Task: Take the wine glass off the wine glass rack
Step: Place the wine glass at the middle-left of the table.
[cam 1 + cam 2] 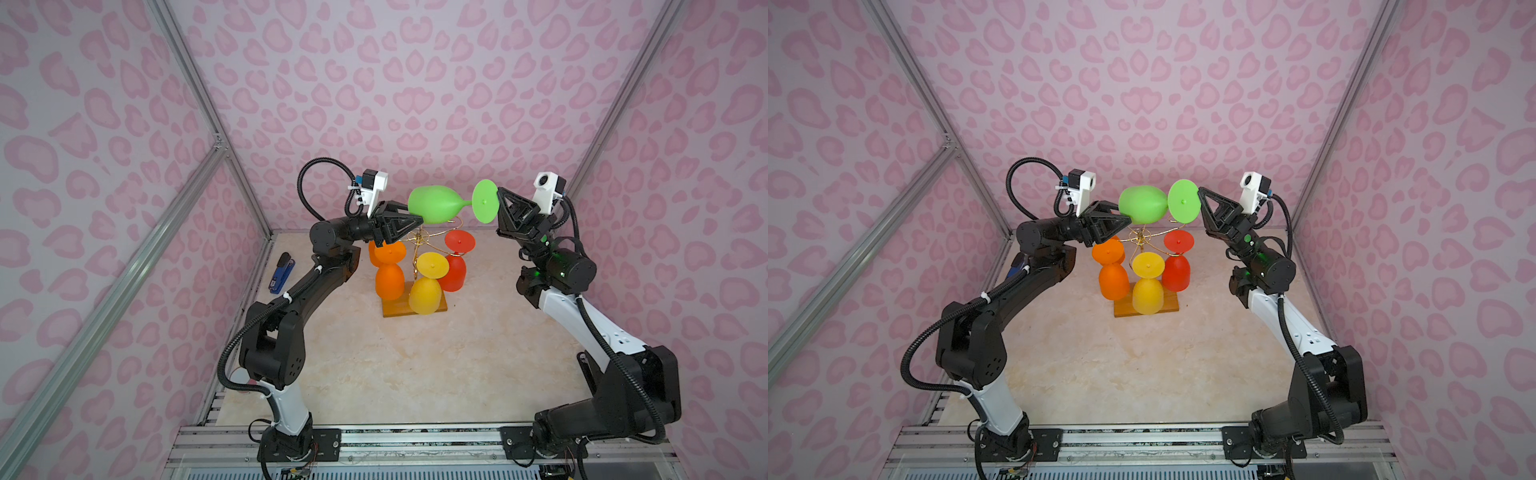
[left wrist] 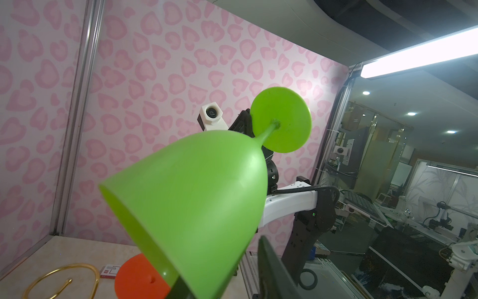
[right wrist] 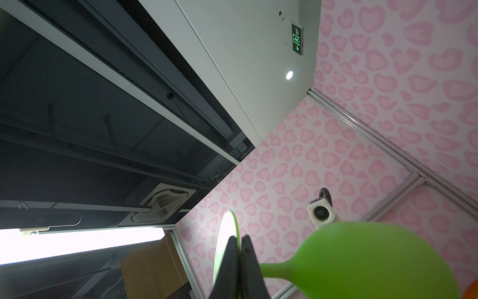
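The right tool (image 1: 500,195) is clamped shut on the rim of the green wine glass's (image 1: 432,205) round foot, both fingers pressed flat against the disc. The left tool (image 1: 413,214) sits at the other end with its fingers astride the bowl's lip, one inside and one outside. I cannot tell whether it is actually squeezing, since a sliver of gap shows beside the outer finger in the left wrist view. Nearest me lies a bare stretch of marbled counter (image 1: 415,374). Further in stands the wine glass rack (image 1: 390,311) on its wooden base, gold wire arms curling out from the post. A yellow glass (image 1: 424,295) hangs bowl-down at the front of it, an orange one (image 1: 390,280) on the left arm's side and a red one (image 1: 454,272) on the right arm's side, a little further back. A blue stapler (image 1: 282,272) lies on the counter by the wall on the left arm's side, well apart from the rack. Above the rack's top the green glass lies on its side in the air between the two arms, bowl toward the left arm and foot toward the right, with the gold wires just below it. Behind it all is the pink heart-patterned wall (image 1: 415,83).
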